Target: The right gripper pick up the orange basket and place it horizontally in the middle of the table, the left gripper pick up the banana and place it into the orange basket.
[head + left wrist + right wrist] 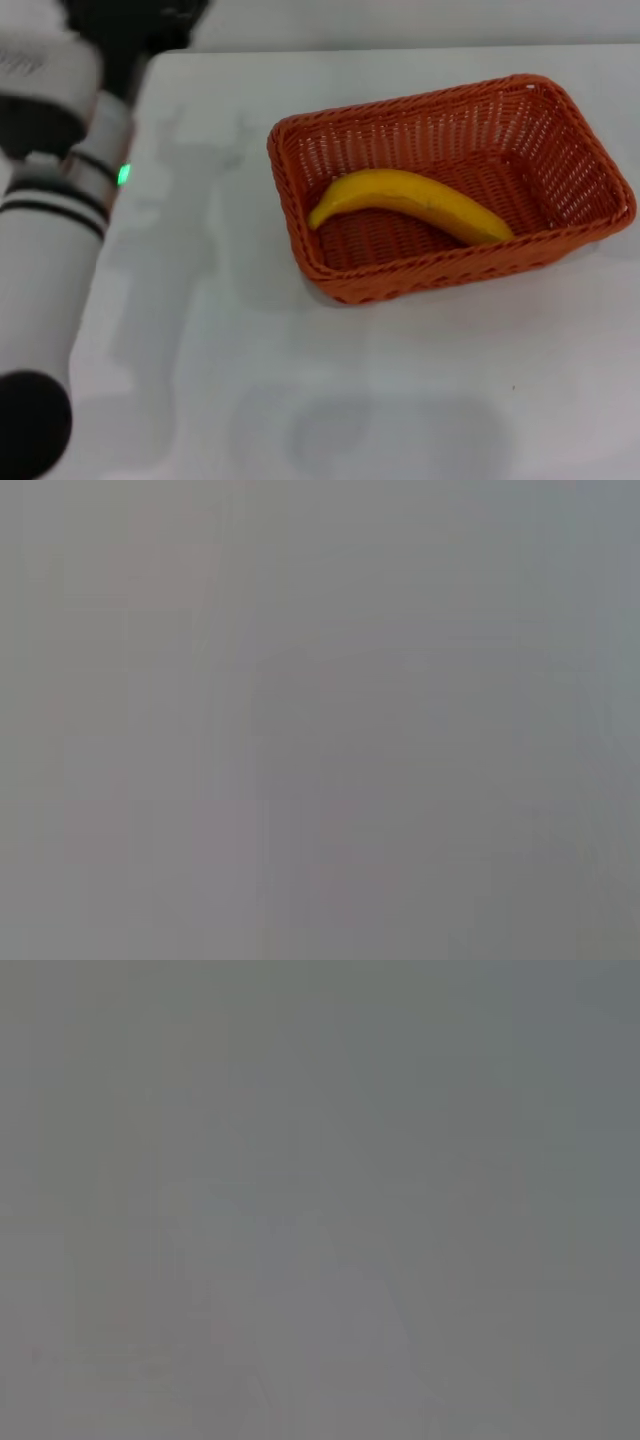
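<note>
On the white table [300, 400], toward its far right part, sits the orange basket [560, 140], a rectangular wicker tray with a braided rim and sloping sides. Its long sides run roughly across the view, slightly tilted, so the basket's right end lies farther back than its left end. Inside the basket, the banana [410, 197] lies flat on the woven floor, stretching from near the left wall toward the near right corner, with its curve arching toward the far wall. The banana's right tip rests close to the near wall.

Left of the basket, well apart from it, the left arm rises along the table's left edge, a silver-white cylinder with black bands and a green light [123, 174]. The left gripper [130, 30] shows only as a dark blurred shape at the far left corner; I cannot tell whether its fingers are apart or together.

Nearer than the basket, the table is bare white surface. Bare surface also lies between the basket and the left arm.

Both wrist views show only flat grey. The right gripper is not visible.
</note>
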Robot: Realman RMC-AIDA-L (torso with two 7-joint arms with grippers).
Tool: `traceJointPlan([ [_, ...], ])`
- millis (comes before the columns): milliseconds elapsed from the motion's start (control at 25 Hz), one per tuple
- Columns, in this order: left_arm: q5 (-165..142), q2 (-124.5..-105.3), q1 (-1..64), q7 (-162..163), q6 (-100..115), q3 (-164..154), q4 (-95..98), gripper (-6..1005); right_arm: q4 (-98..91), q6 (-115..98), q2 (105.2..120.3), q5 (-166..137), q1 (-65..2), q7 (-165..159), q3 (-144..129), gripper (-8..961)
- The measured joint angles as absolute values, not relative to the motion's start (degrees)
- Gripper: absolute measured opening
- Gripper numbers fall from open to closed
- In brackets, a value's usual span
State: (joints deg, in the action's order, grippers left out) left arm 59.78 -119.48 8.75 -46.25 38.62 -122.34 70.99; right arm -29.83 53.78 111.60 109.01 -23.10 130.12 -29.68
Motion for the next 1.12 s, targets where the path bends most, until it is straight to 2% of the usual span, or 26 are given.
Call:
traceJointPlan([
  [160,64.05,-119.64,7.76,-46.4,55.05,-126.89,64.87,882,-29.9,53.83,112.07,109.46,-22.65,130.8,-28.8,780],
  [320,70.93,-119.68,8.15,-45.19,62.78,-129.13,58.89,881,-29.99,53.9,112.3,109.49,-22.47,130.84,-28.29,780],
  [560,78.24,-119.62,9.44,-37.38,63.63,-131.58,50.58,881,-30.1,53.94,112.49,111.16,-22.11,131.44,-28.16,780],
  [1120,79.07,-119.55,10.62,-36.15,59.95,-131.83,48.1,882,-29.98,54.54,112.8,112.5,-21.89,131.74,-26.17,780],
])
